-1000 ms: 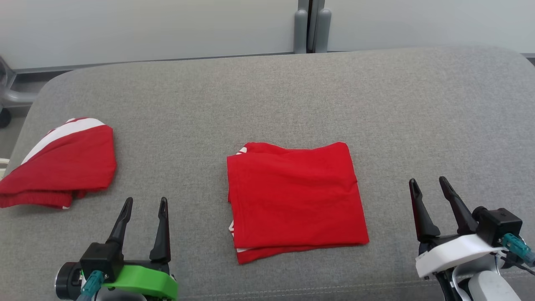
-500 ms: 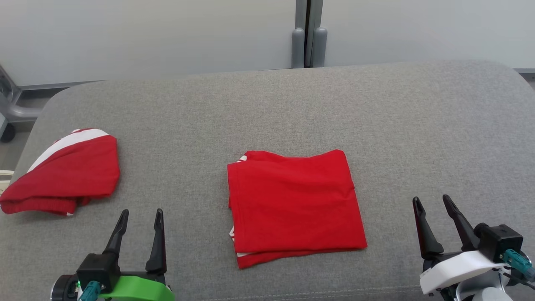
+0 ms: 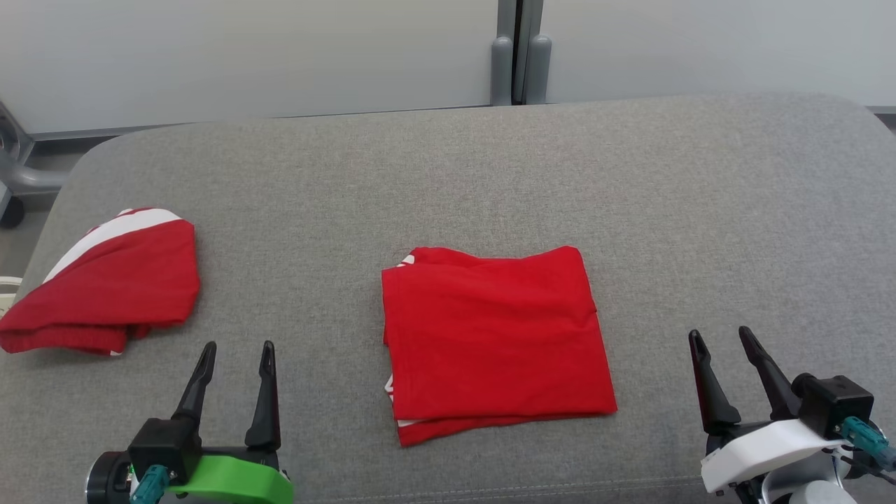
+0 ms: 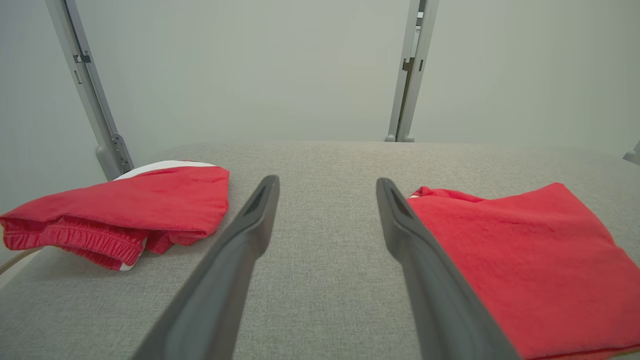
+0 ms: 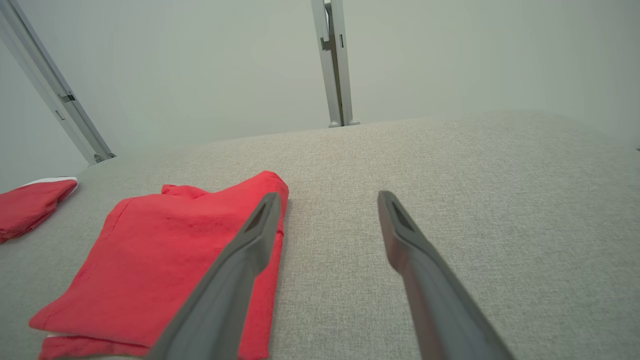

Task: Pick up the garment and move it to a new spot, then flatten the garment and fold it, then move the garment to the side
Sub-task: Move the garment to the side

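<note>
Two grippers waiting at near edge of grey cushion (image 3: 448,175), fingers spread apart, holding nothing: left gripper (image 3: 239,346), right gripper (image 3: 719,333). Between them, folded red garment (image 3: 493,339) lying flat, right gripper sitting slightly nearer; second red garment (image 3: 105,280) resting far left, beyond left gripper

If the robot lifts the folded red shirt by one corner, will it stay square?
Probably not. The shirt is thin cloth in loose layers, so it would likely droop and unfold. It looks light and may cling to the woven cushion.
</note>
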`<state>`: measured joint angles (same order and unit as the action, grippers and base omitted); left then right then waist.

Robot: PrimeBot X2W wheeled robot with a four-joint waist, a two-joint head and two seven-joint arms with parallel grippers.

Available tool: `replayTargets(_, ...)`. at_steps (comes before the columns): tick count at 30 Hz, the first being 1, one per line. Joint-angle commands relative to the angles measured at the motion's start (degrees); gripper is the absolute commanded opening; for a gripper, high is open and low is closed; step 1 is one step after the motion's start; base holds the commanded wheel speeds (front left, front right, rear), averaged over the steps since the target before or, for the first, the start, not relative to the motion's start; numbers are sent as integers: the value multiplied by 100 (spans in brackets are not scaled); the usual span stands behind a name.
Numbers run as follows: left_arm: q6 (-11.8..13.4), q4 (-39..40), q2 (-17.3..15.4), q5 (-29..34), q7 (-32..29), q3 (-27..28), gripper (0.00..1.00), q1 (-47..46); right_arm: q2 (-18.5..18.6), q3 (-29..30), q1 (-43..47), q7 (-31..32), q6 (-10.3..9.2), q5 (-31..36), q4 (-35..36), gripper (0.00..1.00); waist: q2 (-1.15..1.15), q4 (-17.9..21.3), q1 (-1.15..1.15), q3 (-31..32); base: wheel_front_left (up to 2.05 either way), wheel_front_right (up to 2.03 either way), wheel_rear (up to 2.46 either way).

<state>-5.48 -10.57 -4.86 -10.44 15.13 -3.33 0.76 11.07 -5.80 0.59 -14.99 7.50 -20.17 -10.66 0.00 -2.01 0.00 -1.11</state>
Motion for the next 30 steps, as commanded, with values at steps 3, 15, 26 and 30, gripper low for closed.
replayTargets(3,21,38,-6,40,2,-8,100,-112,92,-35,-110,15,-3,-116,-78,100,0,-26,0,-65,0,0,0)
replayTargets(15,8,198,96,101,2,-307,100,-511,741,-834,-1087,640,-2,-1100,-884,100,0,-367,0,-650,0,0,0)
replayTargets(26,-21,134,176,-102,2,-542,100,-890,1268,-2052,-2008,1041,-2,-2074,-1579,100,0,-992,0,-1121,0,0,0)
replayTargets(30,-8,128,185,-179,1,-584,100,-937,1334,-2353,-2210,1125,-2,-2354,-1852,100,0,-1139,0,-1193,0,0,0)
